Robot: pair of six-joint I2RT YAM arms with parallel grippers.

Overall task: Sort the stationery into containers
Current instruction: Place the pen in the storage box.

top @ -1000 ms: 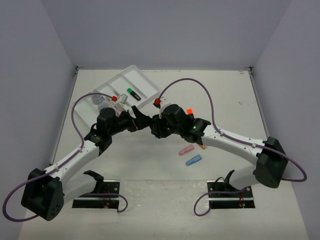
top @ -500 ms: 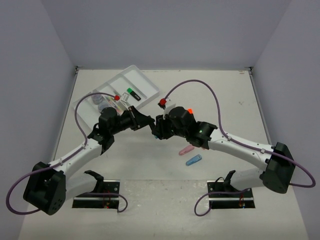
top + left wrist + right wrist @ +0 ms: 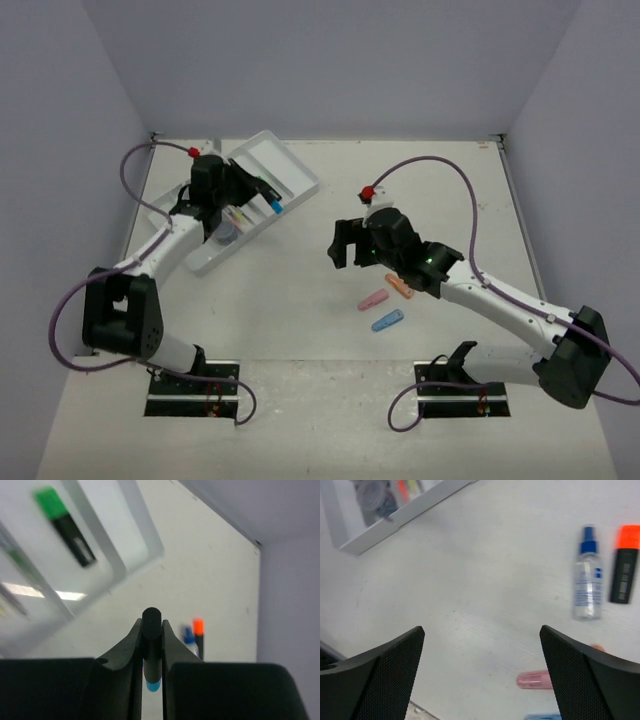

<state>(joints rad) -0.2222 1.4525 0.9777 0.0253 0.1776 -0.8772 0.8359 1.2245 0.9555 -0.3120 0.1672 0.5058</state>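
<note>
My left gripper [image 3: 265, 197] hangs over the white tray [image 3: 276, 156], shut on a black highlighter with a blue cap [image 3: 151, 652]; the cap [image 3: 274, 208] points down. A green-capped highlighter [image 3: 65, 527] lies in one tray [image 3: 149, 539] compartment. My right gripper [image 3: 345, 246] is open and holds nothing over bare table. In its view [image 3: 481, 630] it has a blue-capped bottle [image 3: 587, 582] and an orange-capped highlighter [image 3: 626, 570] ahead. Pink [image 3: 373, 299], orange [image 3: 400, 288] and blue [image 3: 387, 320] oblong pieces lie beneath the right arm.
Thin pens and a clear round jar [image 3: 372, 500] sit in the tray's near compartments. The tray lies diagonally at the back left, its corner [image 3: 367, 539] toward the table's middle. Grey walls close in three sides of the table.
The two grippers were together at the table's middle. My left gripper shut on the blue-capped highlighter and swung back left over the tray; my right gripper opened and drew away to the right.
</note>
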